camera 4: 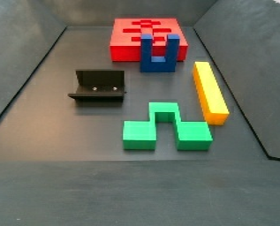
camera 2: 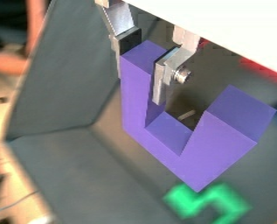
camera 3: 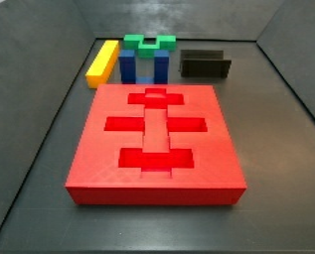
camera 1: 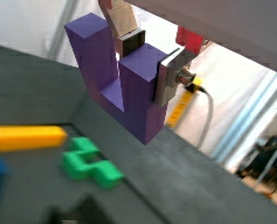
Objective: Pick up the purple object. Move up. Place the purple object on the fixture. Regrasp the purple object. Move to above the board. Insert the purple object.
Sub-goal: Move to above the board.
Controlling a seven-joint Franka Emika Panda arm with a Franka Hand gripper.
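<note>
Pinching purple object [camera 1: 120, 83] aloft, gripper [camera 1: 152, 59] jaws seen only in wrist views, side views lack both.

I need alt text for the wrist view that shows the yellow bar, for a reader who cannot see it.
The pincer holds the purple object by one prong, its fingers shut on it, high above the dark floor. Below lie a green block and the end of a yellow bar.
</note>
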